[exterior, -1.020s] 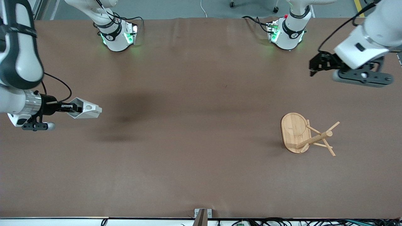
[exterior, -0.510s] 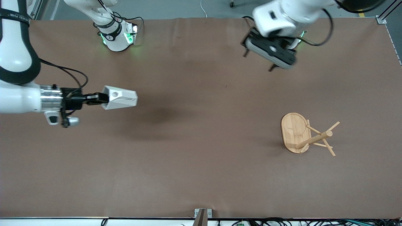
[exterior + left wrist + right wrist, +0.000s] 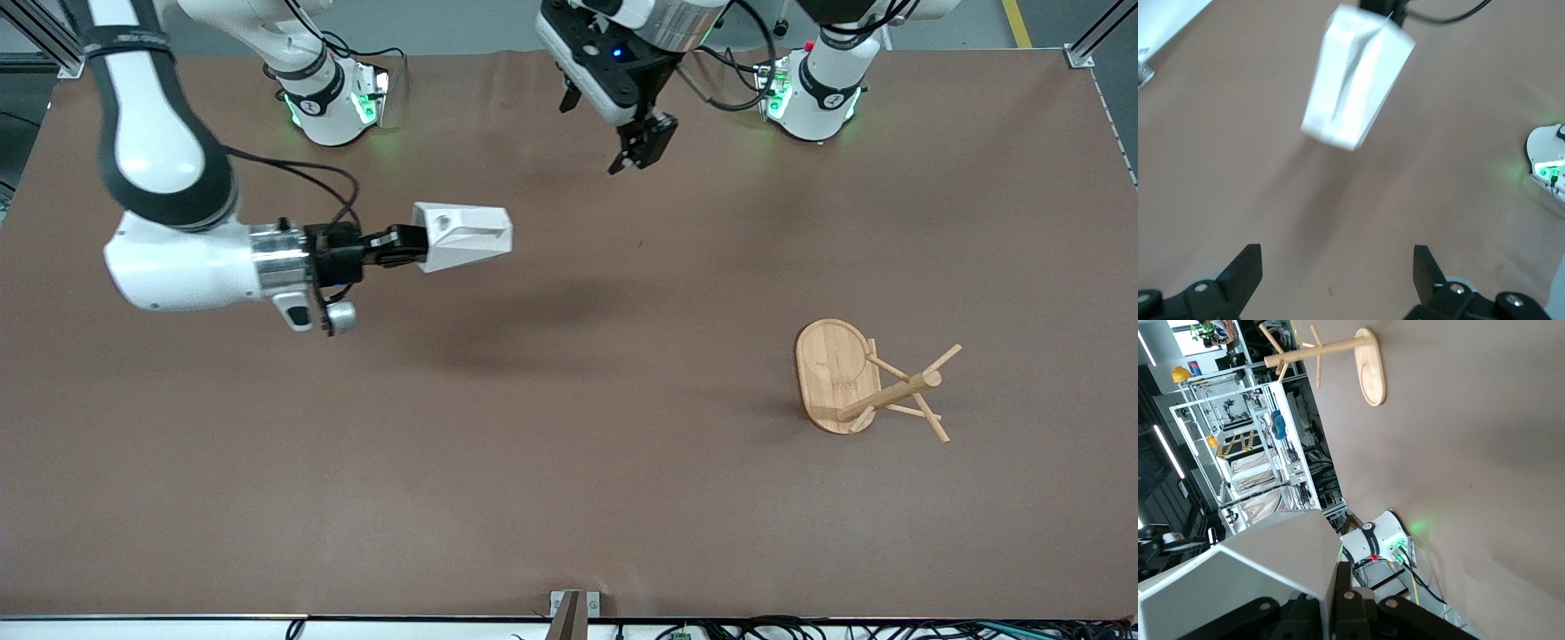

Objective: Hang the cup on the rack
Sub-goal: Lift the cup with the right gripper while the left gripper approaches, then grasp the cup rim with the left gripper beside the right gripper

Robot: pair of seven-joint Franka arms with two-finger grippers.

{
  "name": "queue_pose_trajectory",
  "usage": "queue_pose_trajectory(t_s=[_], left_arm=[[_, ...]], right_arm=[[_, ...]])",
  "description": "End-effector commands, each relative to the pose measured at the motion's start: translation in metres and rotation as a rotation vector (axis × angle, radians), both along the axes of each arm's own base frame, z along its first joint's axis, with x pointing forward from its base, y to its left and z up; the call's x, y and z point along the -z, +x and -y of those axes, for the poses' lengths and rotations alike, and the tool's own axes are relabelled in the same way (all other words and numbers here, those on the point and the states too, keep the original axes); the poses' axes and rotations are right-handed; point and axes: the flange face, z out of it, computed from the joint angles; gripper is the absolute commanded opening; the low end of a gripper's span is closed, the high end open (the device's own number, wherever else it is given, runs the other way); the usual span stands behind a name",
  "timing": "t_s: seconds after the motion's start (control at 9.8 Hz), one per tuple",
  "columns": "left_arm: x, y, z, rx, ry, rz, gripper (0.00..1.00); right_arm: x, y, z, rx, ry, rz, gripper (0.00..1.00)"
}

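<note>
The right gripper (image 3: 397, 244) held the white cup (image 3: 464, 236) tight by its rim, up in the air over the brown table (image 3: 569, 498). The left gripper (image 3: 642, 147) hung open near the arm bases. The rack (image 3: 867, 382) stood toward the left arm's end, well apart from the cup.

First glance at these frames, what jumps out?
The white faceted cup held up over the table toward the right arm's end, clamped in the right claw. Next, the bamboo mug tree standing toward the left arm's end. The left claw hangs open over the table near the bases.
</note>
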Motion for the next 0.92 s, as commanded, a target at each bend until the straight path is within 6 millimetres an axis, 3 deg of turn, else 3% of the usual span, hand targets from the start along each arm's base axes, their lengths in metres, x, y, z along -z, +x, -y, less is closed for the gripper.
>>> queue_pose_trajectory(t_s=[0.0,0.2,0.41,0.61,0.82], left_arm=[[0.021,0.024,0.009,0.121,-0.01,0.027,1.0],[0.031,0.032,0.016,0.186,0.01,0.061,1.0],[0.05,0.04,0.014,0.223,0.038,0.043,1.0],[0.066,0.03,0.014,0.246,0.094,-0.038,1.0],[0.067,0.017,0.007,0.265,0.132,-0.13,1.0]], right_arm=[[0.003,-0.027,-0.033,0.015,0.038,-0.011,0.01],[0.019,-0.051,-0.055,-0.014,0.108,0.011,0.01],[0.023,-0.066,-0.07,-0.026,0.151,0.003,0.01],[0.015,-0.068,-0.071,-0.019,0.166,0.008,0.01],[0.013,-0.069,-0.072,-0.018,0.167,0.011,0.01]])
